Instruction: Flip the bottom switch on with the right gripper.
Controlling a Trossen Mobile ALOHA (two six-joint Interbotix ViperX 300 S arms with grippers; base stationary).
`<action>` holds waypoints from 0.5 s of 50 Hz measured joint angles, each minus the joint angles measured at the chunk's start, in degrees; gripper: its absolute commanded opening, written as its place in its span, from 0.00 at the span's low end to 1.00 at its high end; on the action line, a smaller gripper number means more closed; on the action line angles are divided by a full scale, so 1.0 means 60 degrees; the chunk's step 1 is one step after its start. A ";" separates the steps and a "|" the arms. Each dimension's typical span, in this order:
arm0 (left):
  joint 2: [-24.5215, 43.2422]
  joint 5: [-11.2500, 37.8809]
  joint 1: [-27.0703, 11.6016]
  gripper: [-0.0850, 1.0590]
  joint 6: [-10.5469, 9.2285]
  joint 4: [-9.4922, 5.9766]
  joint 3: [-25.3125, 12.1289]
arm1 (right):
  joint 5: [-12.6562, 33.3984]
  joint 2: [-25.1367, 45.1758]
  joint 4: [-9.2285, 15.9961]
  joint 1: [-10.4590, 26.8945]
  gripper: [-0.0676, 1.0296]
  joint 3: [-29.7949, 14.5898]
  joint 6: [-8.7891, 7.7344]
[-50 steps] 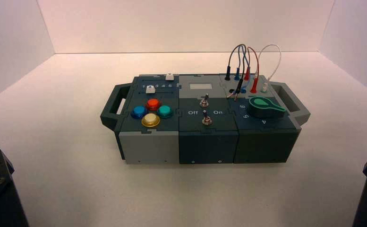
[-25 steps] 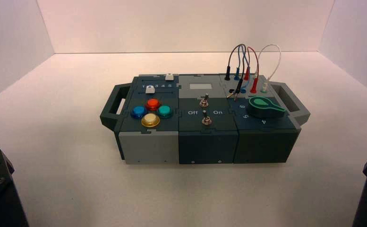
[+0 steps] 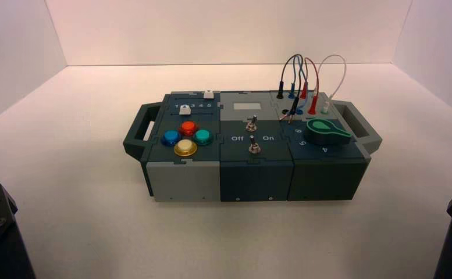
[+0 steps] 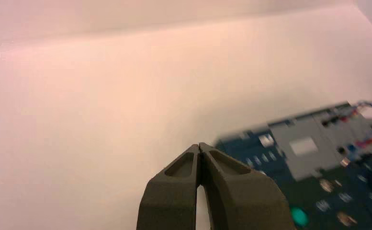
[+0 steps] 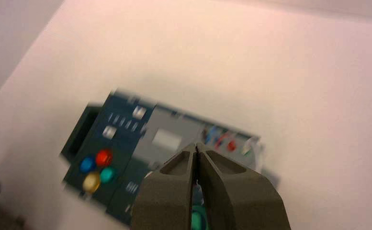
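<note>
The right pincer [image 5: 197,149] is moving with its tips pressed together, holding nothing. Well ahead of it, the box [image 3: 252,174] is standing on the table [image 3: 95,232], and the bottom switch [image 3: 254,148] is sitting in its middle section. The left pincer [image 4: 200,149] is pressed together too.

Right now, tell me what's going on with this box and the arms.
Nothing is being handled yet. Both arms are moving above the table, clear of the box. The right gripper and the left gripper each have their fingers shut on nothing. The bottom switch, between the Off and On labels, is untouched.
</note>
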 measured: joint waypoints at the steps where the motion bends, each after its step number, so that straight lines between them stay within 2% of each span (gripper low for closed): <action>1: 0.0088 0.0029 -0.0059 0.05 -0.0015 -0.0059 0.0000 | 0.0059 0.0059 0.0044 0.0088 0.04 0.0015 0.0000; 6: 0.0396 0.0103 -0.0308 0.05 -0.0029 -0.0352 0.0059 | 0.0176 0.0293 0.0264 0.0483 0.04 0.0029 0.0103; 11: 0.0645 0.0161 -0.0586 0.05 -0.0044 -0.0513 0.0146 | 0.0249 0.0527 0.0513 0.0806 0.04 0.0044 0.0220; 21: 0.0981 0.0190 -0.0850 0.05 -0.0132 -0.0601 0.0308 | 0.0308 0.0879 0.0747 0.1362 0.04 0.0044 0.0249; 25: 0.1011 0.0190 -0.0850 0.05 -0.0132 -0.0601 0.0352 | 0.0308 0.0879 0.0908 0.1406 0.04 0.0044 0.0249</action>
